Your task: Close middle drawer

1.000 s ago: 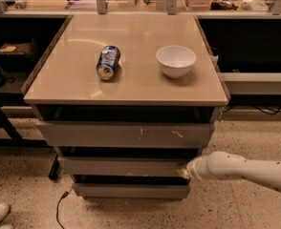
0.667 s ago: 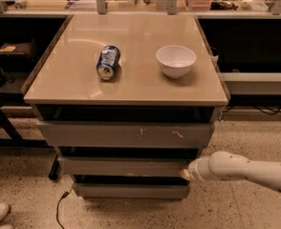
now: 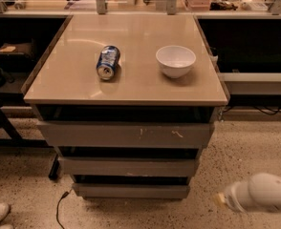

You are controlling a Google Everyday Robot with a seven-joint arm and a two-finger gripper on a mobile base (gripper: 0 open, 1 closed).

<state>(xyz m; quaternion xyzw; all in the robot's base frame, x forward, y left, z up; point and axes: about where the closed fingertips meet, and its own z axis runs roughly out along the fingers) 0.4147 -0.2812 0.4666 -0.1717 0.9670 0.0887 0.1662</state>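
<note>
The gripper (image 3: 221,199) has drawn back from the middle drawer (image 3: 128,167) to the lower right, clear of it; its state cannot be told. This drawer sits between the top drawer (image 3: 126,135) and the bottom drawer (image 3: 131,191).

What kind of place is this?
Probably a robotics lab or workshop: cluttered workbenches behind, a speckled floor and a grey three-drawer cabinet. The gripper is low right, apart from the middle drawer.

Plain grey middle drawer (image 3: 128,166), dark gap above its front; gripper (image 3: 221,200) apart at lower right.
</note>
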